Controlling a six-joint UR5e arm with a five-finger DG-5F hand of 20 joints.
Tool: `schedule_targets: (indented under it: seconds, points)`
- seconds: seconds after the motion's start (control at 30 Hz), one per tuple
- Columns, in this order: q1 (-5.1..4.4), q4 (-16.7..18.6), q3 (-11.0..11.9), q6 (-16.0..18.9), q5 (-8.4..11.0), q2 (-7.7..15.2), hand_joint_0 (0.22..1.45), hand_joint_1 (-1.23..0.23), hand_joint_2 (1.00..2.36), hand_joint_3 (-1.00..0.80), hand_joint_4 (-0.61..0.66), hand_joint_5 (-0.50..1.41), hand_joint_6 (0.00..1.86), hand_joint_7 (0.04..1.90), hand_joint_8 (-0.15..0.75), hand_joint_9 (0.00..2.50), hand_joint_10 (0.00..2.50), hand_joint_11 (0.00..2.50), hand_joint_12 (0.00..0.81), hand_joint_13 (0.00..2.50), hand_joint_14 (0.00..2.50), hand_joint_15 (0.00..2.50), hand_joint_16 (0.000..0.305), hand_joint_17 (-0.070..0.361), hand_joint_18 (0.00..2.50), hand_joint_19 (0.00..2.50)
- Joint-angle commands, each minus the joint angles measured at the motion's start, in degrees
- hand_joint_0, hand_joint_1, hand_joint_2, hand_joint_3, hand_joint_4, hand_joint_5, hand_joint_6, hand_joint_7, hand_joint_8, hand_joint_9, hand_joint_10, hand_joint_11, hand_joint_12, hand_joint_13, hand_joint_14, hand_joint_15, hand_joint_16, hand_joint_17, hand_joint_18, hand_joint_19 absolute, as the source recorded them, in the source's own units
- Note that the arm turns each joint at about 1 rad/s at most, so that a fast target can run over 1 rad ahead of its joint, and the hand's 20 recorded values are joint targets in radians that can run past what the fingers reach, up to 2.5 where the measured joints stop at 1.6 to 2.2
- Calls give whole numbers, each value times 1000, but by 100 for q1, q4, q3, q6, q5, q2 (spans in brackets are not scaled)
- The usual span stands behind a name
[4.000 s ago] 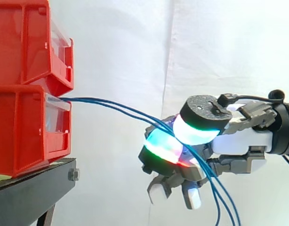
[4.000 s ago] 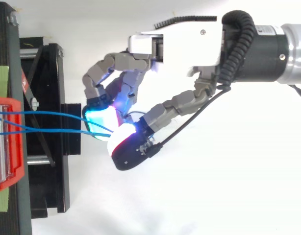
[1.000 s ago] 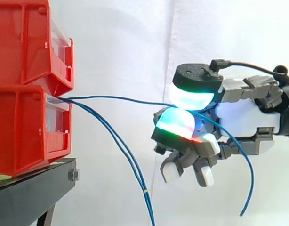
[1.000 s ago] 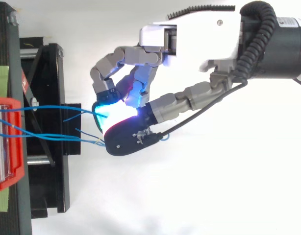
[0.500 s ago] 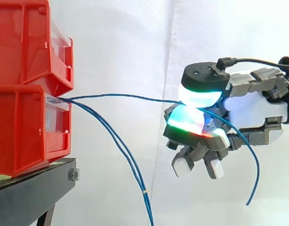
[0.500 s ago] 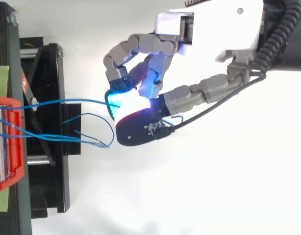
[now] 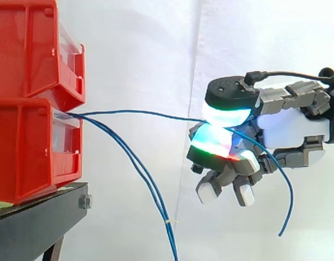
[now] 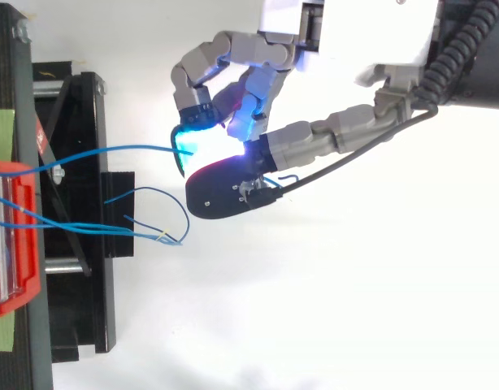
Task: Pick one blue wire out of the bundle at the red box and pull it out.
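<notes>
Blue wires come out of the lower red box (image 7: 33,147) on the left. One blue wire (image 7: 140,113) runs almost level from the box front to my hand (image 7: 289,133), pinched between the glowing thumb pad and a finger pad (image 7: 213,144); its free end (image 7: 286,206) hangs down behind the hand. Two other blue wires (image 7: 140,171) droop from the box toward the floor. From above, the held wire (image 8: 111,153) spans from the box (image 8: 14,236) to the hand (image 8: 371,32), and the loose wires (image 8: 152,215) lie lower.
A second red box (image 7: 31,49) is stacked on the lower one. Both rest on a black stand (image 7: 36,220), seen from above as a dark frame (image 8: 71,211). A white curtain hangs behind.
Over four seconds the hand went from holding all the wires to holding one; the other two dropped. In the last second the hand stayed about as far from the box, still holding the single wire.
</notes>
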State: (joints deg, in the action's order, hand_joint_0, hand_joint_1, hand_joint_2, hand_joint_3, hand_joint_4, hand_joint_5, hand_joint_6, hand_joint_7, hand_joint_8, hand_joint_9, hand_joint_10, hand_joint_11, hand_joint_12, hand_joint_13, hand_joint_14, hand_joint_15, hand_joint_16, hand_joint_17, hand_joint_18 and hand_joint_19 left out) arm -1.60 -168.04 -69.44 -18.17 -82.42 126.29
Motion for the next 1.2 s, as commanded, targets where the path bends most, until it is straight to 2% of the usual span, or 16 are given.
schedule_targets:
  seconds: [0.0,1.17]
  points:
    - [2,-1,1,-3,-2,0,631,-834,1013,21,185,-90,874,1429,373,1136,21,726,475,735,12,385,70,158,900,627]
    - [19,-1,1,-3,-2,0,630,-824,1010,11,154,-93,883,1396,352,1113,23,740,456,767,15,453,70,158,779,597]
